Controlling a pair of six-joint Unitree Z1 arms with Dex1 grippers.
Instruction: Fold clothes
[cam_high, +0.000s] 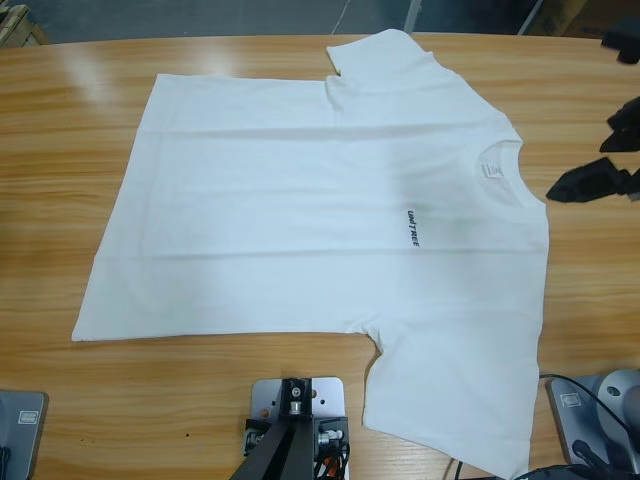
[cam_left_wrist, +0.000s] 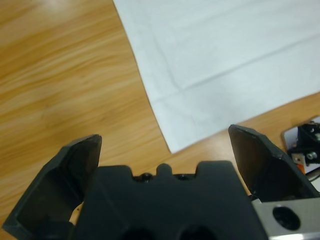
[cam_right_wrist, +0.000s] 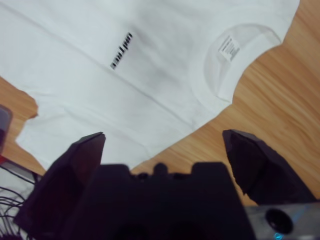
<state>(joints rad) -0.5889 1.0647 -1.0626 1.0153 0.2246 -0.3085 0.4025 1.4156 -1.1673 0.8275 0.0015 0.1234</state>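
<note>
Left gripper (cam_left_wrist: 165, 145): jaws spread wide, nothing between them. It hangs over bare wood just off a bottom corner of the T-shirt (cam_left_wrist: 220, 60); the hem corner lies between the jaw tips as seen from the left wrist, not touched.

Right gripper (cam_right_wrist: 164, 140): jaws likewise released, empty. It sits above the table (cam_right_wrist: 280, 95) beside the shirt's shoulder, with the round neck (cam_right_wrist: 220, 65) and its small label (cam_right_wrist: 229, 48) ahead and the dark chest lettering (cam_right_wrist: 121, 50) further on.

High view: T-shirt (cam_high: 320, 200) spread flat, front up, on the long wooden table (cam_high: 60, 120), neck toward the right edge, hem toward the left. One sleeve (cam_high: 385, 55) points to the far edge, the other (cam_high: 460, 400) to the near edge. A black gripper (cam_high: 590, 182) shows at the right edge, just beside the collar; which arm it belongs to I cannot tell from that view alone.
</note>
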